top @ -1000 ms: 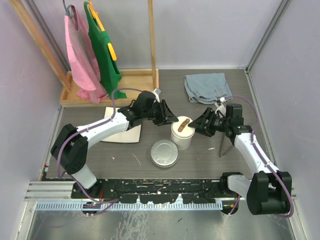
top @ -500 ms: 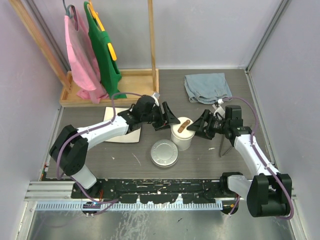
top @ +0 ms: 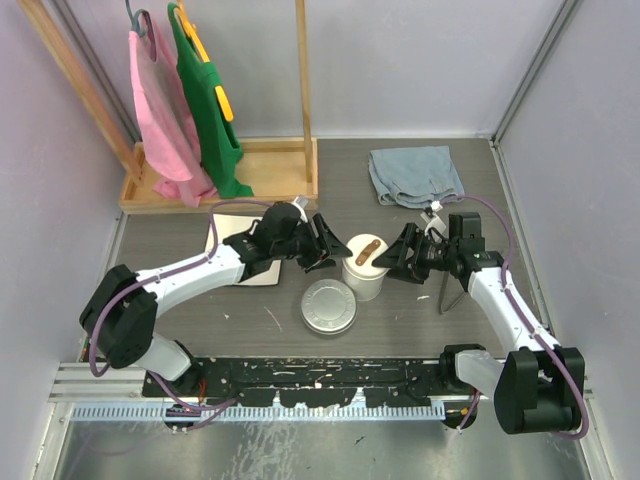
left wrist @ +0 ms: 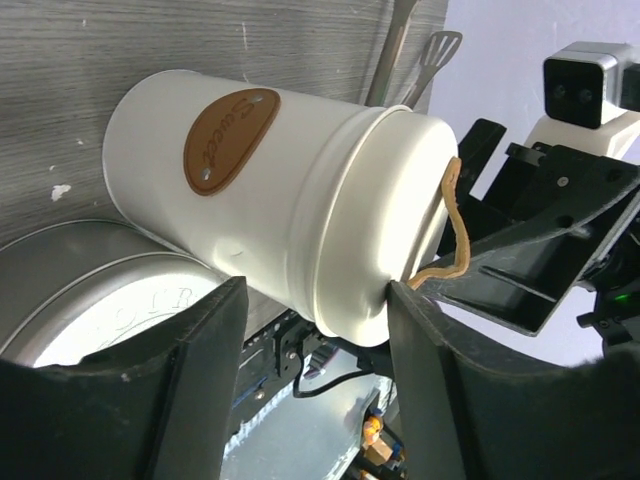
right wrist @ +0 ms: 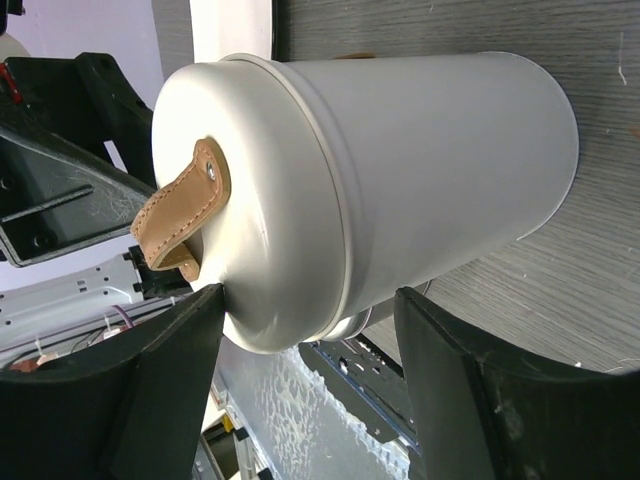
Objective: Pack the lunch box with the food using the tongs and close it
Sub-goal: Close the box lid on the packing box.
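At mid-bench, white tub stands upright w/ lid on, closed steel tin just beside it. Left end effector & right end effector flank tub's top, both w/ fingers apart, holding nothing. Tongs lie by right arm.

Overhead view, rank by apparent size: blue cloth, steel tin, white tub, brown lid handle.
1. blue cloth
2. steel tin and white tub: about alike. The tub stands taller, nearer the camera, so they are left unranked.
3. brown handle, smallest
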Robot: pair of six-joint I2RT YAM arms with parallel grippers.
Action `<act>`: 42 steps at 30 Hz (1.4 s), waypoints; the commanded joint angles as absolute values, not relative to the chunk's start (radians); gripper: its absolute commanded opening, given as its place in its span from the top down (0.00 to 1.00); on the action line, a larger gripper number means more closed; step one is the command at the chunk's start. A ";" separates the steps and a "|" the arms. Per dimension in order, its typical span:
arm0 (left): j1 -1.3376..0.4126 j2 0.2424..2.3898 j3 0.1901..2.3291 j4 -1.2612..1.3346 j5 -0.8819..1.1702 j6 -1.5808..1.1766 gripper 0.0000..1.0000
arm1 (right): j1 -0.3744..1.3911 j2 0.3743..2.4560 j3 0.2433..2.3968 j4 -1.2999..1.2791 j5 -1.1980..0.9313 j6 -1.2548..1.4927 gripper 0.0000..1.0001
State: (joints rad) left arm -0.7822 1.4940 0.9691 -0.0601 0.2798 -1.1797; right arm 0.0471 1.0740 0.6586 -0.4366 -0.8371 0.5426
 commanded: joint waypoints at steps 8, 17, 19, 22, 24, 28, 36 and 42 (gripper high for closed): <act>-0.844 1.547 0.881 -0.005 0.281 -1.220 0.65 | 0.052 1.105 0.642 -0.432 -0.787 0.531 0.34; -0.852 1.607 0.745 0.085 0.271 -1.277 0.72 | 0.052 1.106 0.655 -0.451 -0.731 0.538 0.35; -0.845 1.629 0.750 0.104 0.283 -1.276 0.61 | 0.052 1.100 0.668 -0.458 -0.724 0.535 0.32; -0.834 1.650 0.775 0.108 0.293 -1.264 0.51 | 0.053 1.099 0.690 -0.471 -0.718 0.529 0.32; -0.818 1.653 0.783 0.108 0.304 -1.257 0.46 | 0.052 1.101 0.697 -0.473 -0.717 0.530 0.32; -0.784 1.638 0.782 0.098 0.302 -1.246 0.57 | 0.052 1.103 0.707 -0.477 -0.701 0.529 0.32; -0.773 1.601 0.841 0.049 0.305 -1.183 0.48 | 0.052 1.094 0.768 -0.501 -0.645 0.514 0.30; -0.766 1.532 0.994 -0.111 0.239 -1.068 0.31 | 0.052 1.121 0.819 -0.502 -0.642 0.512 0.30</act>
